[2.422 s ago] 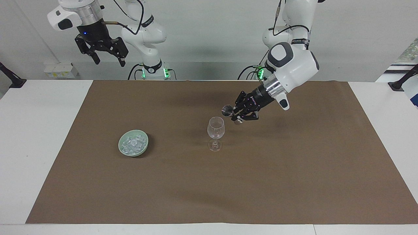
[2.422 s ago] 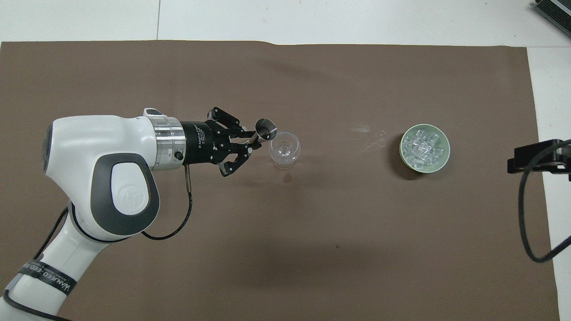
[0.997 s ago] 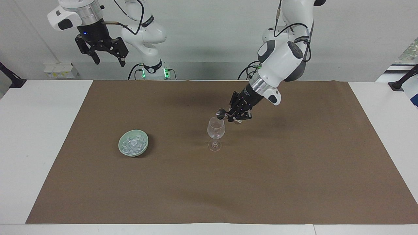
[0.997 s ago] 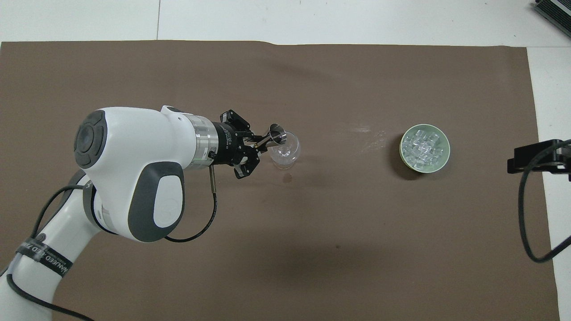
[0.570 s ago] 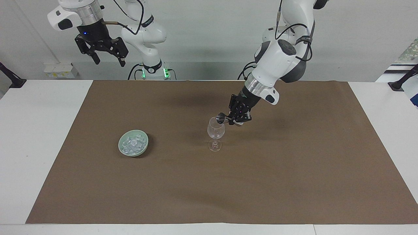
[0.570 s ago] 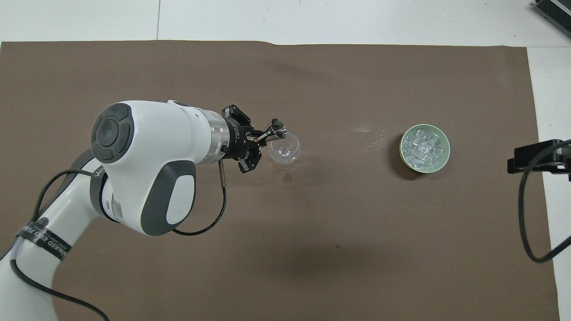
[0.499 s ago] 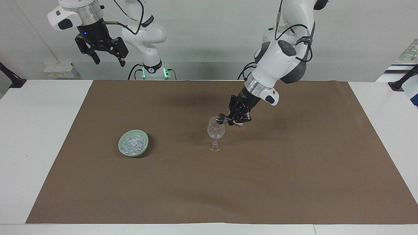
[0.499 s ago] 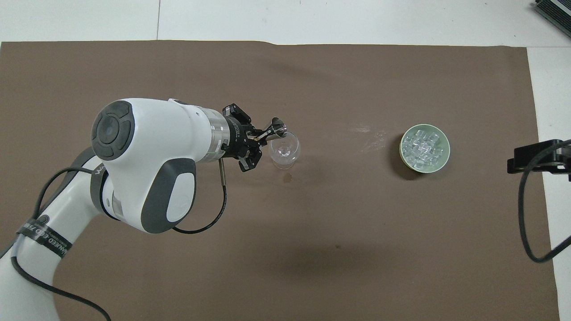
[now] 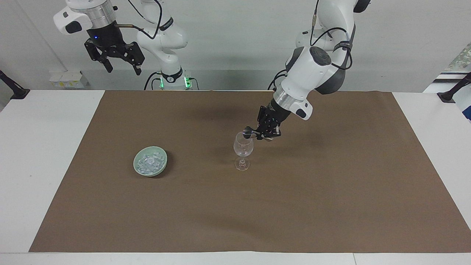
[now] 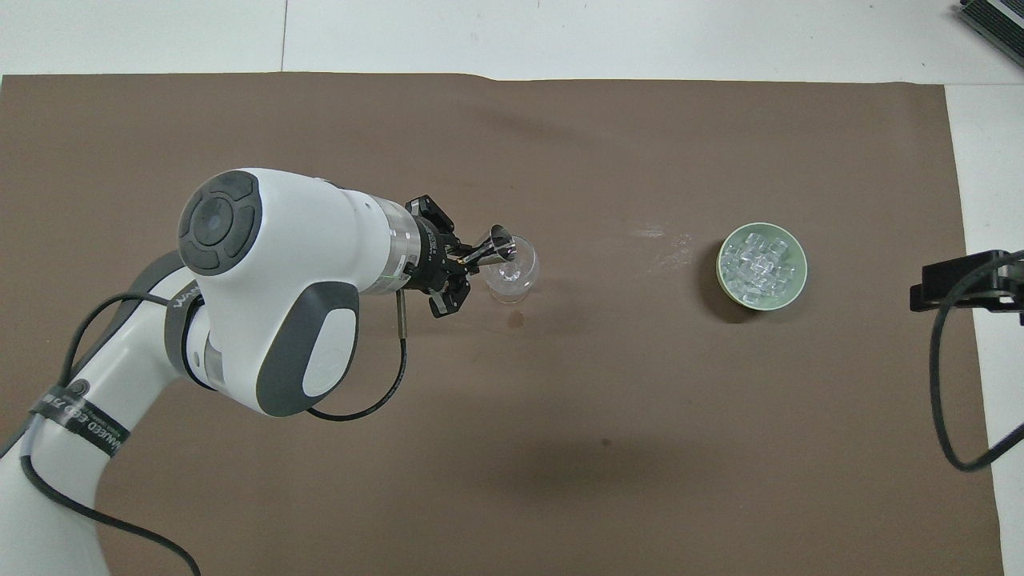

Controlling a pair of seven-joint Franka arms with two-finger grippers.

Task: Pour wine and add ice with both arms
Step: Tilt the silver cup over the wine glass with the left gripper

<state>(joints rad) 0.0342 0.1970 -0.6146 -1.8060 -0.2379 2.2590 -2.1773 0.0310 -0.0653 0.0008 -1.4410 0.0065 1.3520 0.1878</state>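
Observation:
A clear wine glass (image 9: 243,149) stands upright mid-mat; it also shows in the overhead view (image 10: 512,270). My left gripper (image 9: 260,134) is shut on a small steel jigger (image 9: 248,133), tipped on its side with its mouth over the glass rim; both show from above, gripper (image 10: 466,254) and jigger (image 10: 500,244). Ice (image 9: 149,162) fills a pale green bowl (image 9: 138,167) toward the right arm's end, also seen in the overhead view (image 10: 758,262). My right gripper (image 9: 120,62) waits open, high over the mat's right side.
A brown mat (image 9: 331,191) covers most of the white table (image 9: 44,154). A small dark stain (image 10: 517,320) and pale smears (image 10: 664,244) mark the mat beside the glass. A black clamp (image 9: 11,88) stands at the table's corner.
The left arm has rolled its wrist and tipped the jigger further over the glass rim. The right arm has not moved.

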